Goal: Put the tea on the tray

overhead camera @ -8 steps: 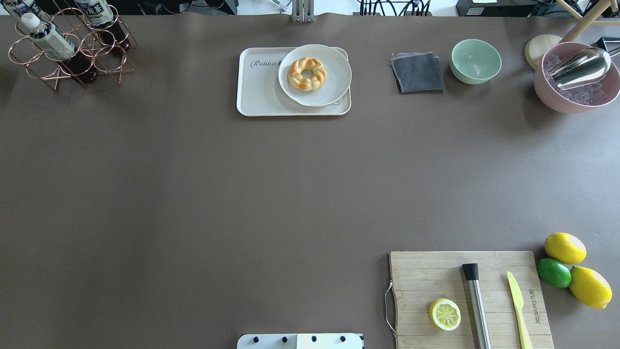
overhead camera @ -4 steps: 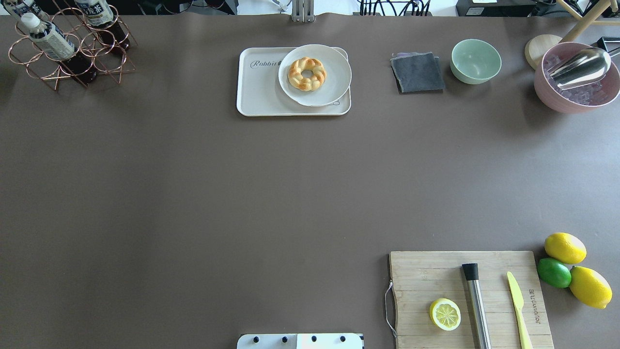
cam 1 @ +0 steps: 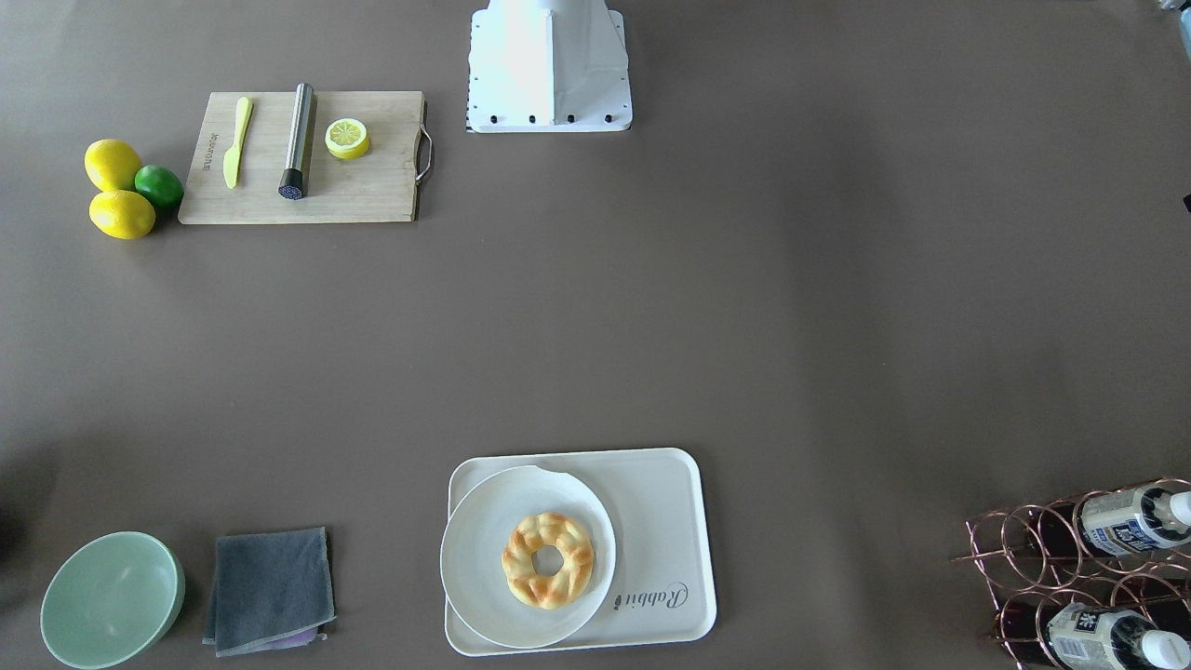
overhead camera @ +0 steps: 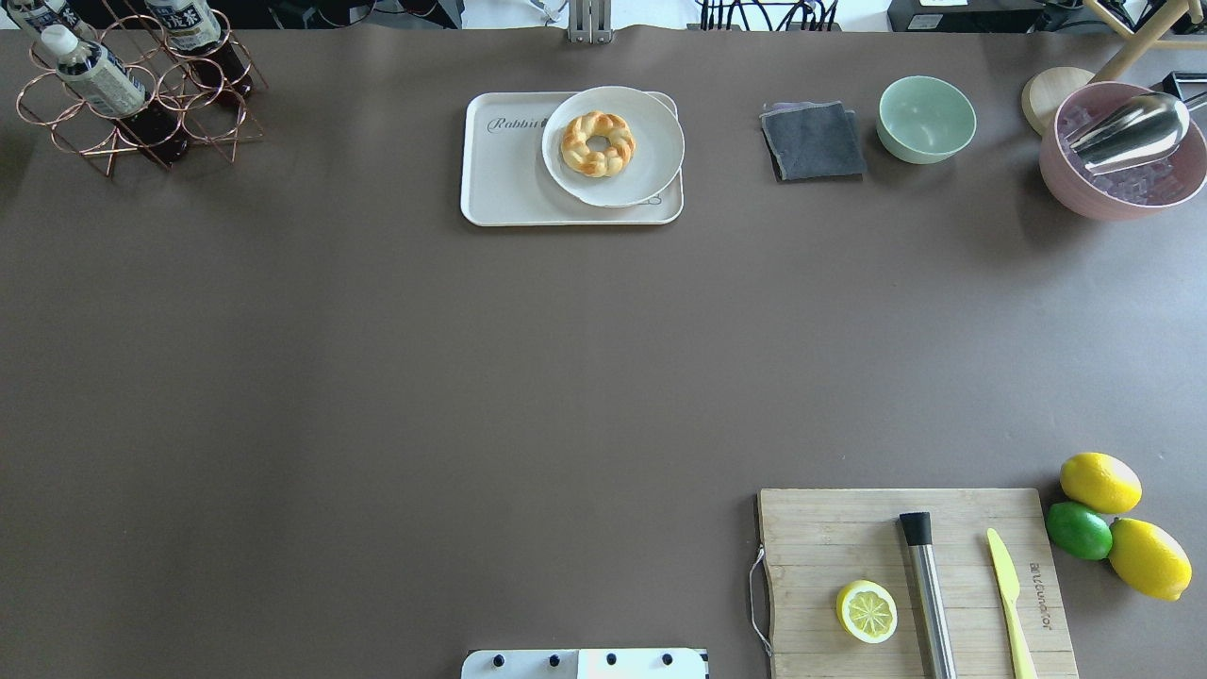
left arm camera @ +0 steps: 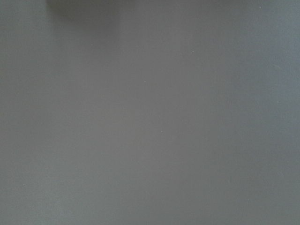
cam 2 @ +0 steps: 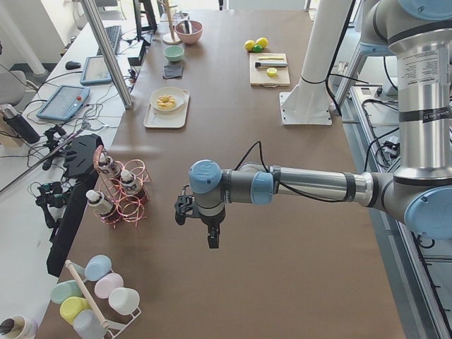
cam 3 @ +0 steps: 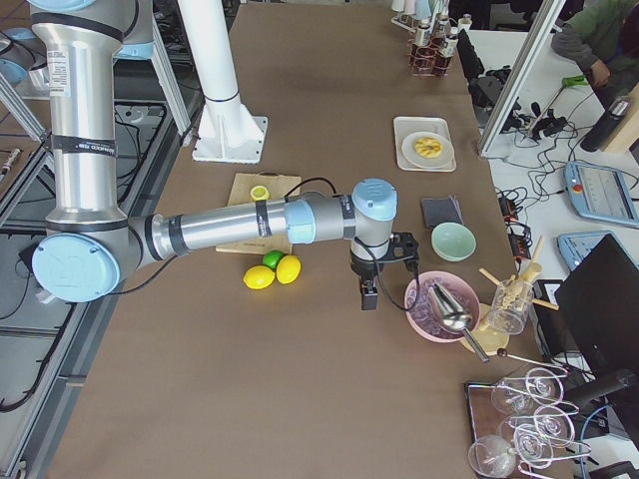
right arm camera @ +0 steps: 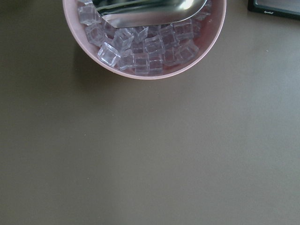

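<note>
In the front-facing view, the small clear bottle of reddish-brown tea (cam 1: 1121, 523) is seen in a copper wire rack (cam 1: 1019, 538) at lower right, well apart from the cream rectangular tray (cam 1: 662, 521) at bottom centre. In the side views, whether the left gripper (cam 2: 212, 239) and right gripper (cam 3: 366, 295) are parted cannot be told.

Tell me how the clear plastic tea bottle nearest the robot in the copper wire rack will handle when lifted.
The clear plastic tea bottle looks full of dark liquid, so probably heavy for its size. Its round smooth body may roll if laid down. Rings of the copper wire rack could snag it.
</note>
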You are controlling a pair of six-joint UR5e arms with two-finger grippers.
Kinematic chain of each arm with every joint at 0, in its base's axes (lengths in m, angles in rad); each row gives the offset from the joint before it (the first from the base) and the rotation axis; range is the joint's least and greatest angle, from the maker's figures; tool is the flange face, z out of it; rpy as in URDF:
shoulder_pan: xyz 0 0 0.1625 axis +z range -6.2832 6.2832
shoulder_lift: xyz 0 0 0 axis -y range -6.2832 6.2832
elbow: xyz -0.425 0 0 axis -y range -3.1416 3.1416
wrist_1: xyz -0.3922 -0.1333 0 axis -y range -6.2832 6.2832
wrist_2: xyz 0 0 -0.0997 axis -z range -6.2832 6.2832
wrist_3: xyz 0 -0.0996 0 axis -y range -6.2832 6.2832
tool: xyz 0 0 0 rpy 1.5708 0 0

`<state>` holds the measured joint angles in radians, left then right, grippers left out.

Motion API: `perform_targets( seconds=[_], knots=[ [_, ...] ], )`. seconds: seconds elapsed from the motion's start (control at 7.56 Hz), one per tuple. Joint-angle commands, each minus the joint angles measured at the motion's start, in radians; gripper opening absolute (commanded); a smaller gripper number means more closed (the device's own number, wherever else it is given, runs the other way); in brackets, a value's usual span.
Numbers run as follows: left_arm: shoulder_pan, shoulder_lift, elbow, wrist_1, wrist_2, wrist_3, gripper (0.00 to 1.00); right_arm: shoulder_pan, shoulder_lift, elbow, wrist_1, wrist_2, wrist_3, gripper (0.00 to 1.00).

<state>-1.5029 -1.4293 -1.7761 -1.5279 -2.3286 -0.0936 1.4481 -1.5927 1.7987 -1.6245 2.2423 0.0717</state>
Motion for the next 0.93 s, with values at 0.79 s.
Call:
perform_targets(
  seconds=[0.79],
  knots=[
    [-0.007, -0.002, -0.013, -0.003, -0.003, 0.000, 0.99, 0.009, 0.005, 0.001, 0.116, 0.009, -0.001, 1.00]
  ],
)
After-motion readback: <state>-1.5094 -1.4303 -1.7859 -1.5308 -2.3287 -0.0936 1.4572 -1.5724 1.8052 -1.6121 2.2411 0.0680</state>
